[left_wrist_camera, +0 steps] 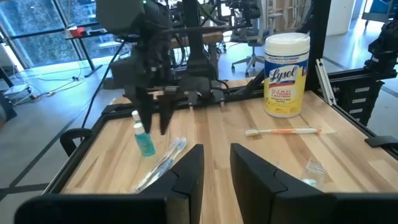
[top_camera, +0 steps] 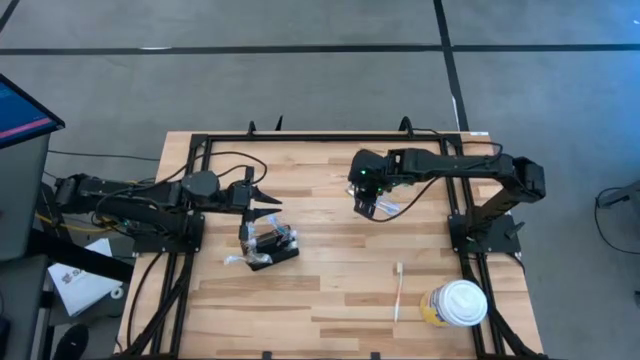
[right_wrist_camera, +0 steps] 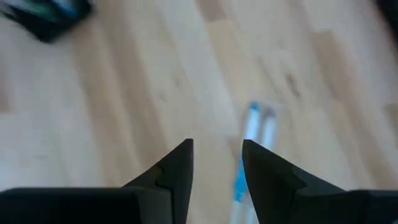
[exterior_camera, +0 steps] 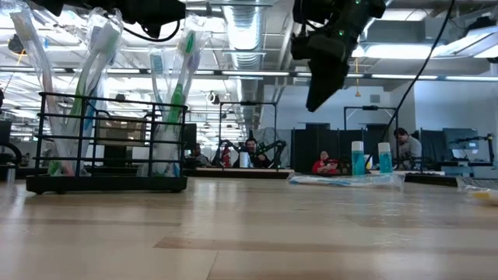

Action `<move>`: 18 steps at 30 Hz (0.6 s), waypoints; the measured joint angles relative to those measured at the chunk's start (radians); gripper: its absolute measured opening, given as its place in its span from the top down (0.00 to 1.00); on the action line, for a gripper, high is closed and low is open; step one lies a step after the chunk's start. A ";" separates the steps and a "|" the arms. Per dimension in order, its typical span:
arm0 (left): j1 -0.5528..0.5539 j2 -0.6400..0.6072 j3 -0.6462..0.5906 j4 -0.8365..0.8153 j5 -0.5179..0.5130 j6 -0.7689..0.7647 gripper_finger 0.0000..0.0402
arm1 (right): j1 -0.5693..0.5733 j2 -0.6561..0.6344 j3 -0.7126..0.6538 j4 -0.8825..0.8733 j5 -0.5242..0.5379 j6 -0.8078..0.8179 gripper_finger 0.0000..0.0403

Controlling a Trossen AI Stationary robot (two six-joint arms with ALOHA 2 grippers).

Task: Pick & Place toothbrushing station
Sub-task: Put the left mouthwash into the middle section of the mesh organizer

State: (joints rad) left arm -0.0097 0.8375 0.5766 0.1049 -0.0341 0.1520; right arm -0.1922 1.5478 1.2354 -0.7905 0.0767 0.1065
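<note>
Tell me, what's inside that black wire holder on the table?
The black wire holder contains several toothbrushes in clear wrappers, standing upright and leaning. How many there are, and what lies at the bottom, is hidden by the overlapping wrappers.

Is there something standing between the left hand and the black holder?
Nothing visible. The left hand hangs just behind the holder, with only bare table nearby. The packaged brushes stand inside the holder, not in front of it.

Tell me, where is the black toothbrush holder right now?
In the high view the black holder sits on the table's left half, just below the left gripper.
</note>
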 joint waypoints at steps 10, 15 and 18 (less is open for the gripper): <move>0.000 0.000 0.000 -0.001 0.001 0.000 0.82 | -0.093 -0.063 -0.041 -0.037 0.057 0.026 0.71; 0.000 0.000 0.000 -0.002 0.001 0.000 0.82 | -0.144 -0.156 -0.134 0.004 0.056 0.069 0.71; 0.000 0.000 0.000 -0.001 0.001 0.000 0.82 | -0.167 -0.195 -0.197 0.029 0.055 0.078 0.71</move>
State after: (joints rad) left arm -0.0097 0.8375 0.5766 0.1043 -0.0334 0.1518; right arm -0.3589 1.3525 1.0387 -0.7616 0.1322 0.1840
